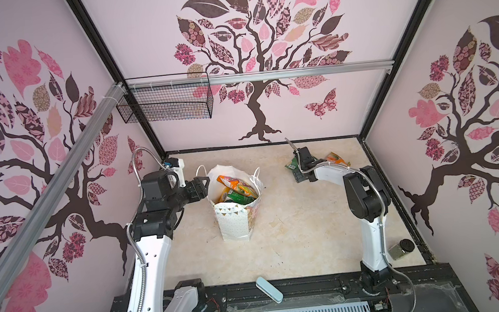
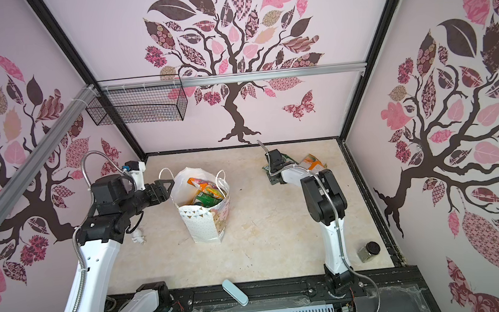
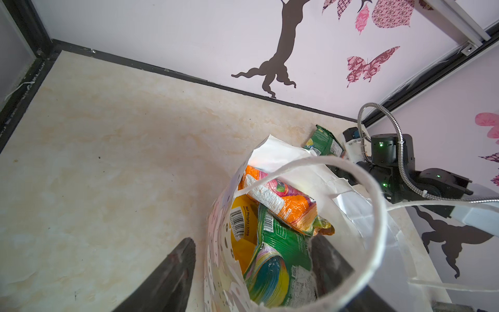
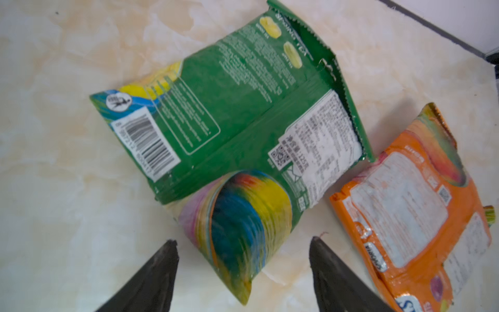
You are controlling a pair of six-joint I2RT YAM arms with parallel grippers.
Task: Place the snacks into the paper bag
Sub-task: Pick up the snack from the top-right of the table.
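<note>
The white dotted paper bag [image 1: 232, 222] [image 2: 200, 224] stands upright left of the middle and holds several snacks: an orange packet [image 3: 283, 200], a green one [image 3: 280, 251] and a yellow one [image 3: 243, 243]. My left gripper [image 1: 203, 181] [image 3: 252, 240] is open at the bag's left rim. It straddles the bag wall [image 3: 218, 256], one finger outside and one inside. At the back right a green packet [image 4: 229, 108] [image 1: 291, 163] and an orange packet [image 4: 405, 202] [image 1: 335, 157] lie flat. My right gripper [image 4: 243, 240] [image 1: 297, 176] hangs open over the green packet's rainbow corner.
A pale blue bar [image 1: 268, 289] lies at the front edge. A small jar with a black lid [image 1: 401, 247] lies at the front right. A black wire basket [image 1: 165, 104] hangs on the back wall. A small white object [image 2: 139, 237] sits under the left arm.
</note>
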